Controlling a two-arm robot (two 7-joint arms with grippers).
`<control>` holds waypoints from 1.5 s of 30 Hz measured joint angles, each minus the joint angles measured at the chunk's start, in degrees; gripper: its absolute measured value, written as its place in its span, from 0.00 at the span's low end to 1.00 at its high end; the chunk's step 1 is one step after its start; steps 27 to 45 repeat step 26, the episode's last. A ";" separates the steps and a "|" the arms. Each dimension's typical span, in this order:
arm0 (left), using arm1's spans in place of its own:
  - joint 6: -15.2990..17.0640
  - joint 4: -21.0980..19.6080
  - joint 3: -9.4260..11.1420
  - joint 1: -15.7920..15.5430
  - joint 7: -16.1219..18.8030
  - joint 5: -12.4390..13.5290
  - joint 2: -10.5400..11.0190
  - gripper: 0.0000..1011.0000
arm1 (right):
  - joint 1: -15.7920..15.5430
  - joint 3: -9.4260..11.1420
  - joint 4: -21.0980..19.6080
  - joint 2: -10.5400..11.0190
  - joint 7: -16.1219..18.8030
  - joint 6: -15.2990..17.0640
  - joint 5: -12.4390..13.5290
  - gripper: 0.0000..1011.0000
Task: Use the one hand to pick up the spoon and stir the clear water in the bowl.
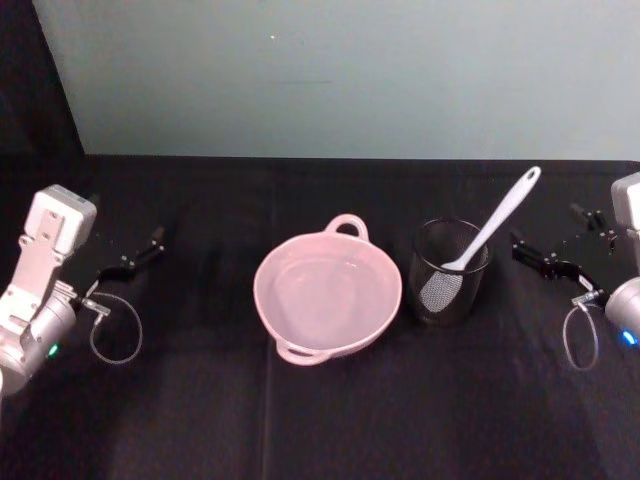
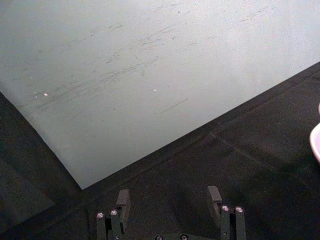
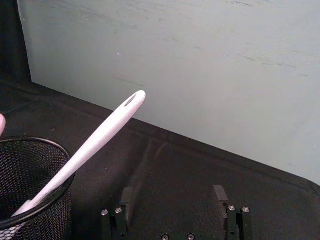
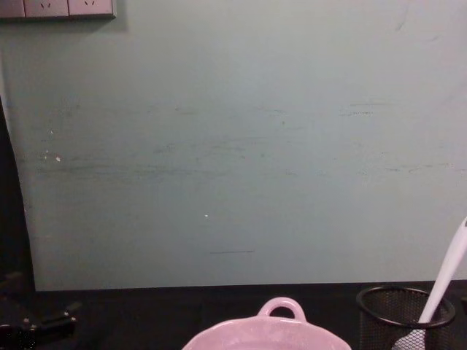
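The pale pink bowl (image 1: pixel 264 300) sits mid-table, loop handle (image 1: pixel 347 224) toward the wall; clear water (image 1: pixel 325 295) shows in it only as a faint sheen. Just right of it, the white spoon (image 1: pixel 497 223) stands blade-down in a black wire-mesh cup (image 1: pixel 447 290), its handle leaning up and to the right. In the right wrist view the spoon (image 3: pixel 100 136) rises from the cup (image 3: pixel 30 175). My right gripper (image 1: pixel 545 255) (image 3: pixel 173 197) hovers open and empty, right of the cup. Far to the left of the bowl, my left gripper (image 1: pixel 140 252) (image 2: pixel 169 200) is open and empty.
A black cloth (image 1: pixel 330 420) covers the table, backed by a pale green wall board (image 1: pixel 340 70). In the chest view the bowl's rim (image 4: pixel 266 332) and the mesh cup (image 4: pixel 394 313) stand at the bottom edge. Bare cloth lies in front of the bowl.
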 joint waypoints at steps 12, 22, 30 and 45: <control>0.00 0.00 0.00 0.00 0.00 0.00 0.00 1.00 | -0.06 0.00 -0.08 0.12 0.16 -0.16 0.12 0.99; 0.00 0.00 0.00 0.00 0.00 0.00 0.00 1.00 | -0.08 0.00 -0.13 0.17 0.17 -0.22 0.19 0.99; 0.00 0.00 0.00 0.00 0.00 0.00 0.00 1.00 | -0.08 0.01 -0.13 0.19 0.17 -0.24 0.20 0.99; 0.00 0.00 0.00 0.00 0.00 0.00 0.00 1.00 | -0.08 0.01 -0.13 0.19 0.17 -0.24 0.20 0.99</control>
